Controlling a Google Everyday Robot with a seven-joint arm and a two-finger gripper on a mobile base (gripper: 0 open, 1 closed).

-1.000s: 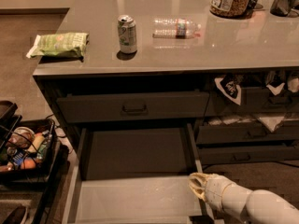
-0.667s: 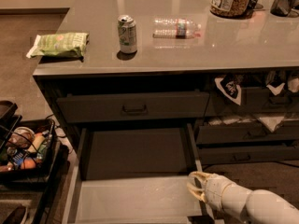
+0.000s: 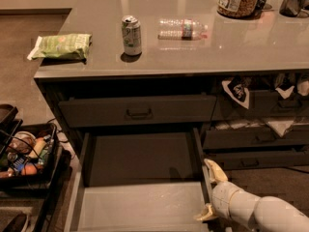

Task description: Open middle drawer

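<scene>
Middle drawer (image 3: 140, 204) is pulled well out under the table (image 3: 159, 66). You can see its pale grey floor, and the front runs off the bottom edge, so I'd call the task basically done. The top drawer (image 3: 137, 111) above it is slightly open.

The gripper (image 3: 210, 192) sits low on the right, just beside the drawer's right side wall. Its jaws are spread and have nothing between them, so my guess is it's let go.

Up top, a soda can (image 3: 131, 35), a lying water bottle (image 3: 182, 29) and a green snack bag (image 3: 60, 46) are well clear. A basket of bits (image 3: 24, 153) sits on the floor to the left.
</scene>
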